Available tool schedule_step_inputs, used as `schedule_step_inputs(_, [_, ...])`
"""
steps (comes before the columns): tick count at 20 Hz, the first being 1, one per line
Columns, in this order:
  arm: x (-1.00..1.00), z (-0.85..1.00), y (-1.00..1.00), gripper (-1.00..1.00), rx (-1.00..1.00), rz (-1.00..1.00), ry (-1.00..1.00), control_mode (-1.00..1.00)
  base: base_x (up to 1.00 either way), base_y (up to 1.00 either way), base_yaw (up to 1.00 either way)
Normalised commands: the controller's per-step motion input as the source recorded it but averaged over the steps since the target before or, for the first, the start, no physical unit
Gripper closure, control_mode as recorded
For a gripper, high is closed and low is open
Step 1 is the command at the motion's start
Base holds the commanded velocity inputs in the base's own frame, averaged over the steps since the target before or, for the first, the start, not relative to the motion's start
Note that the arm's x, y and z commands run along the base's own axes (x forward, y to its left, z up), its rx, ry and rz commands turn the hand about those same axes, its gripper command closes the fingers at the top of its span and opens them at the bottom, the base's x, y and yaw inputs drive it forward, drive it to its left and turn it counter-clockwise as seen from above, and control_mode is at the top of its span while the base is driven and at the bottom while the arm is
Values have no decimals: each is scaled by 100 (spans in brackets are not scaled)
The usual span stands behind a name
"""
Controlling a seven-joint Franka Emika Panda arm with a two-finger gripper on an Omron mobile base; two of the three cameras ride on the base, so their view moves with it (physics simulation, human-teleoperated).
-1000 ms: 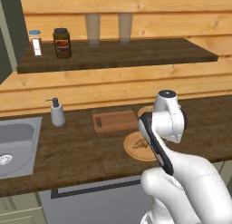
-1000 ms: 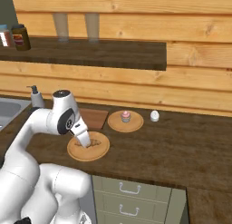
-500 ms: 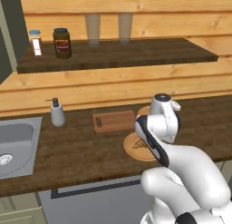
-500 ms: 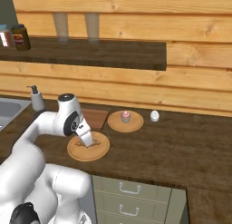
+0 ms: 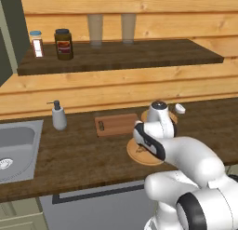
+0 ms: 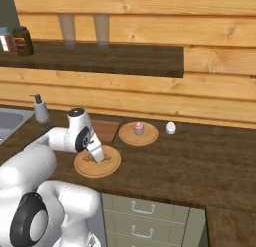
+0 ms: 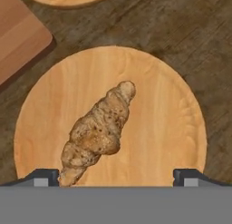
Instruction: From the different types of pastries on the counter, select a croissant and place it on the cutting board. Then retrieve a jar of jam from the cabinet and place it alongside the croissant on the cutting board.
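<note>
The golden-brown croissant [image 7: 99, 132] lies slantwise on a round light wooden plate [image 7: 172, 109] on the dark counter [image 6: 200, 161]. My gripper [image 7: 117, 177] hangs open just above that plate, its fingertips [image 7: 41, 177] set wide on either side of the croissant's near end. From the right base view the gripper [image 6: 97, 156] points down onto the same plate [image 6: 112, 166]. The reddish-brown cutting board [image 5: 116, 124] lies bare just behind it, with one corner [image 7: 18, 41] in the hand view. The pink-frosted cupcake [image 6: 138, 128] sits on a second plate. The jam jar is on the wall shelf.
A soap dispenser [image 5: 58, 115] and a sink [image 5: 14, 145] are to the left. A small white object [image 6: 171, 127] stands right of the cupcake's plate. The wall shelf [image 5: 139, 57] carries a dark brown jar [image 5: 63, 44] and two glasses. A grey-green cabinet edge [image 5: 9, 33] shows at upper left.
The arm has bent and the hand has come down closer over the near plate with the croissant. Nothing on the counter has moved.
</note>
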Motion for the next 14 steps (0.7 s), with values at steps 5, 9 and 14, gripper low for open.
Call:
schedule_step_inputs(5, [41, -43, 0, -100, 1, -2, 0, -100, 0, 0, 0])
schedule_step_inputs(9, [34, -52, 3, -100, 0, -2, 0, -100, 0, 0, 0])
schedule_step_inputs(14, [28, -60, 16, 100, 0, -2, -1, -100, 0, 0, 0])
